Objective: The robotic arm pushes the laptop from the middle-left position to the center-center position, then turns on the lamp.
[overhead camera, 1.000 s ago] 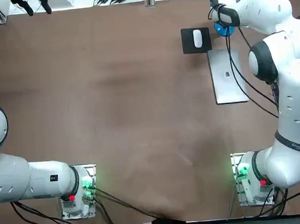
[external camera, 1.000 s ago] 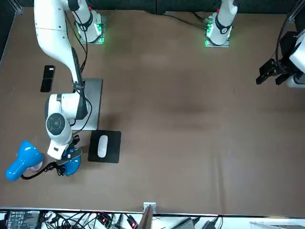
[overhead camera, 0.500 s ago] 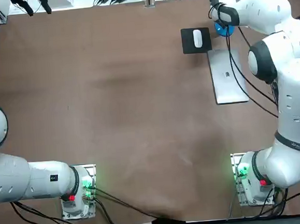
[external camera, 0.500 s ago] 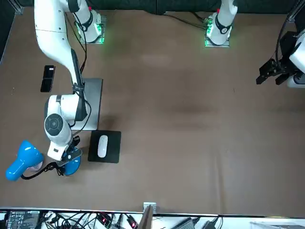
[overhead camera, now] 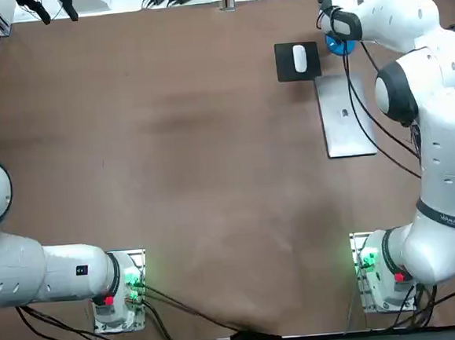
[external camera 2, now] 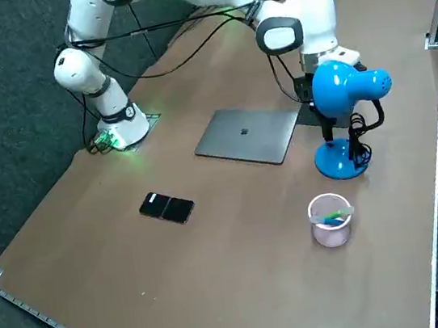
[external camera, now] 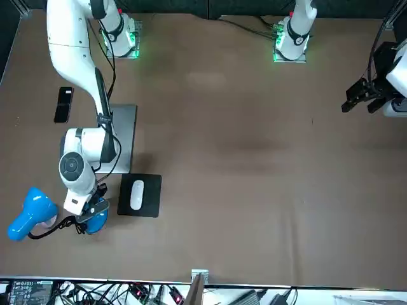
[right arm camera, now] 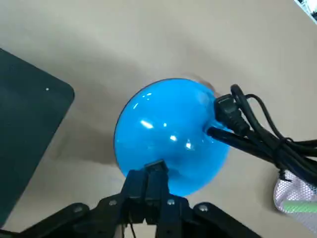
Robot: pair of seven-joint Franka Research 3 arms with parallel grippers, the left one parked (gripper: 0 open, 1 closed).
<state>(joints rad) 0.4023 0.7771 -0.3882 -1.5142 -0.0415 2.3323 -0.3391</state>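
The right gripper [right arm camera: 152, 169] hangs straight down over the lamp [external camera 2: 338, 92], its two fingers pressed together into one narrow tip. That tip sits at the near edge of the round blue base [right arm camera: 171, 126], opposite the side where the cord [right arm camera: 257, 134] plugs in. Closed fingers make sense here: a single blunt point suits poking a small switch better than an open pair would. I judge the step in hand to be turning on the lamp. No separate button shows on the base, and I cannot tell whether the tip is touching it or hovering just above. No glow shows from the lamp head in any view, so the lamp looks unlit.

The laptop [overhead camera: 345, 117] lies shut and flat on the table [overhead camera: 195, 157] just beside the lamp, on the side towards the arm's own base. It is free of the gripper. It sits close to the lamp rather than out on the open table beyond it, so the push looks doubtful as finished.

A black pad [overhead camera: 296, 60] with a mouse [overhead camera: 299, 57] on it lies just beside the lamp base. A cup [external camera 2: 330, 219] stands near the lamp on its other side, and a phone [external camera 2: 167, 207] lies well apart. A press here must stay vertical, since a sideways shove could slide the light base.
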